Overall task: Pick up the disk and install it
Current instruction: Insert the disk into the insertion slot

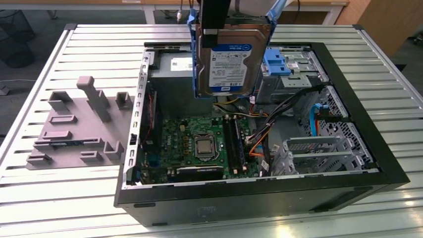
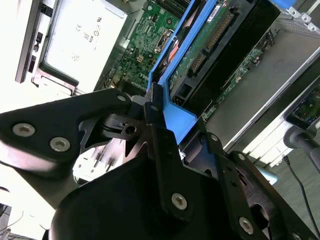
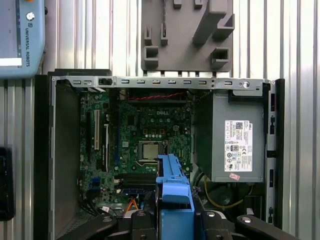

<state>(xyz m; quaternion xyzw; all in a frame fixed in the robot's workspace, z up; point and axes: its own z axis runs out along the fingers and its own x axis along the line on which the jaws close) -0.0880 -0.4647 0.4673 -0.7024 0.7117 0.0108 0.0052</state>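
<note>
Our gripper (image 2: 175, 120), jaws closed on the disk (image 1: 230, 62), holds it upright above the open case's (image 1: 251, 198) far side. We judge installing underway; it needs lining up with the drive bay (image 1: 298, 62).

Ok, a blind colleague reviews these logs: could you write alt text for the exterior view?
The claw holds the disk upright, label showing, above an open computer case lying on a slatted metal table, its motherboard exposed. A grey moulded fixture sits on the table at the exterior view's left.

disk (image 1: 231, 64) upper edge behind fingers (image 1: 213, 25), grey box (image 1: 173, 74) partly hidden
</note>
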